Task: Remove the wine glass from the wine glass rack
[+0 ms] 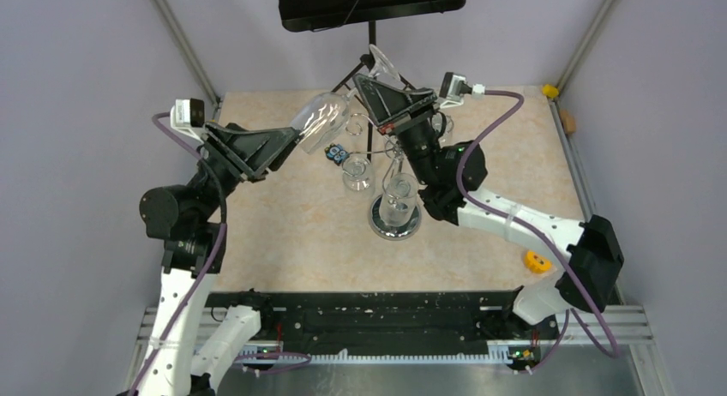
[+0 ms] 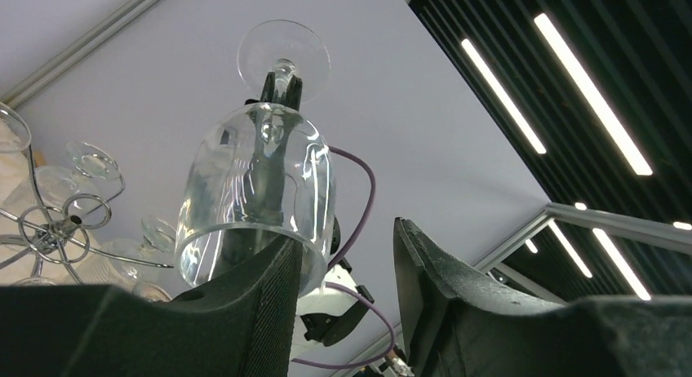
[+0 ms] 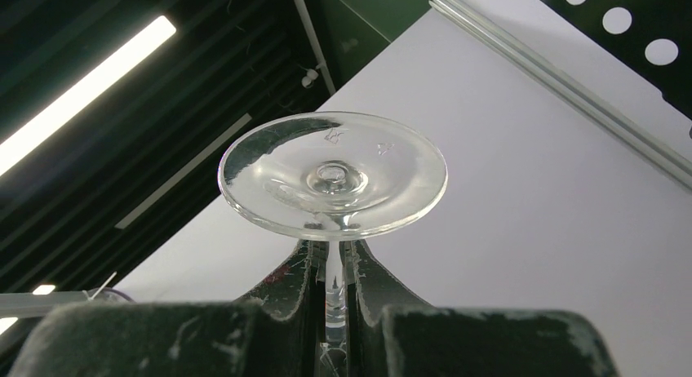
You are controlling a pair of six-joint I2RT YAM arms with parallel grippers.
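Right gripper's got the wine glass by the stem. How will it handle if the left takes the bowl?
Probably fragile: the right gripper pinches only the thin stem, so side loads might snap it. Likely slippery: the bowl is smooth and curved, so the open left gripper could slide on it.

You see a beige marbled counter [image 1: 283,233] with a black music stand [image 1: 370,2] behind the middle of its far edge. A small blue-and-black object [image 1: 336,153] lies toward that edge. One yellow piece [image 1: 549,91] sits at the far right corner, a second yellow piece [image 1: 537,261] by the near right corner.
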